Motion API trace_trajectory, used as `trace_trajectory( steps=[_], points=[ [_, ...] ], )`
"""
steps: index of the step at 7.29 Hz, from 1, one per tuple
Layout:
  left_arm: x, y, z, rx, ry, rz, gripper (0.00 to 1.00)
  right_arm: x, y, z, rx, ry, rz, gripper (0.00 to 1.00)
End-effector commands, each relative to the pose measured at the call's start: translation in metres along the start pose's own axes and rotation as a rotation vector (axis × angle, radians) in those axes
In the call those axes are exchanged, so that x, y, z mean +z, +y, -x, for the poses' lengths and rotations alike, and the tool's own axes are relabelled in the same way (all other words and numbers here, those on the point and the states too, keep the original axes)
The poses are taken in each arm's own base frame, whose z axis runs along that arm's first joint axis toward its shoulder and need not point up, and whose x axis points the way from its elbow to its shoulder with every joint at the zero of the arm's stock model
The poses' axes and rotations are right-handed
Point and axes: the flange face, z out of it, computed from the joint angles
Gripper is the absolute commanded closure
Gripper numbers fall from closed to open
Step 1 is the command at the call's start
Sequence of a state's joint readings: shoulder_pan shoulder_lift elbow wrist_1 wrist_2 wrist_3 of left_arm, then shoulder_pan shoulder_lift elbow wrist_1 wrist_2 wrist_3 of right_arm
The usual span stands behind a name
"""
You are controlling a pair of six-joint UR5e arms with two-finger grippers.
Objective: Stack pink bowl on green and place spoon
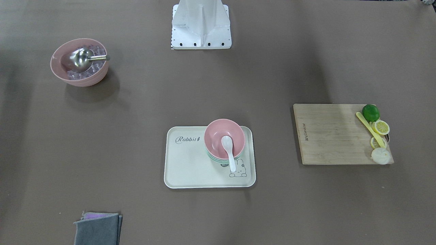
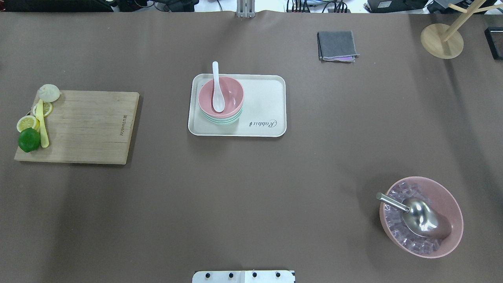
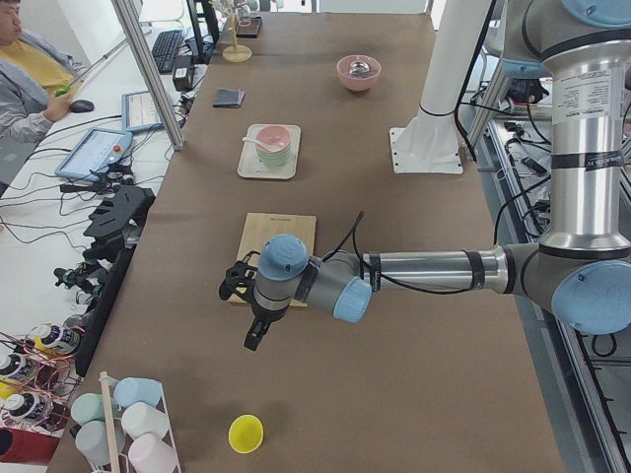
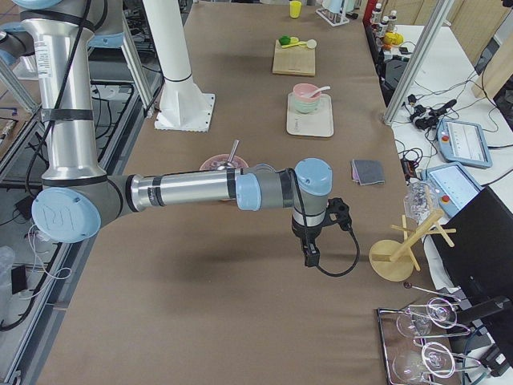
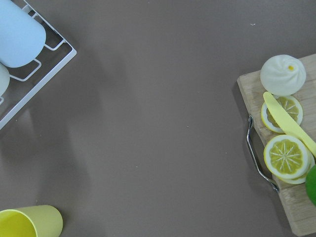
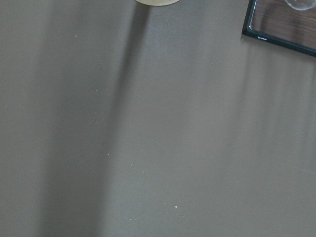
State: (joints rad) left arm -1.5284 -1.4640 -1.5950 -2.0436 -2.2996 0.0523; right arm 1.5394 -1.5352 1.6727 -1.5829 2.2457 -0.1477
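Pink bowl (image 1: 224, 136) w/ white spoon (image 1: 229, 149) is sitting in green bowl (image 1: 212, 157), far from L gripper (image 3: 252, 338) & R gripper (image 4: 309, 258), both hanging over brown tabletop (image 1: 102, 136); fingers' grip: can't tell.

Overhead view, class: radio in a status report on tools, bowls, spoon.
Left tool and right tool out at table ends, open or shut unclear. Pink bowl nested in green bowl on tray, spoon inside. Nothing blocking it.
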Motion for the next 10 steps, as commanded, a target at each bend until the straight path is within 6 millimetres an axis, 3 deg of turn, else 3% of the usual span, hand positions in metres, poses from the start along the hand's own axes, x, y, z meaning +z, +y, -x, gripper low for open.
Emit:
trace_trajectory(
  steps=[1, 2, 5, 8, 10],
  points=[
    [0.005, 0.016, 0.003, -0.005, 0.007, 0.001, 0.02, 0.006, 0.006, 0.0, -0.024, 0.012, -0.014, 0.0],
    [0.006, 0.017, 0.004, -0.007, 0.006, 0.005, 0.02, 0.016, 0.006, 0.005, -0.016, 0.032, 0.039, 0.0],
    [0.006, 0.005, 0.003, -0.091, 0.01, 0.099, 0.02, 0.012, -0.002, 0.01, 0.003, 0.046, 0.079, 0.0],
    [-0.004, -0.007, -0.006, -0.061, 0.011, 0.078, 0.02, 0.013, 0.003, 0.011, 0.007, 0.026, 0.078, 0.0],
    [-0.011, -0.005, -0.015, -0.049, 0.025, 0.068, 0.02, 0.012, 0.001, 0.012, 0.005, 0.027, 0.074, 0.0]
  ],
)
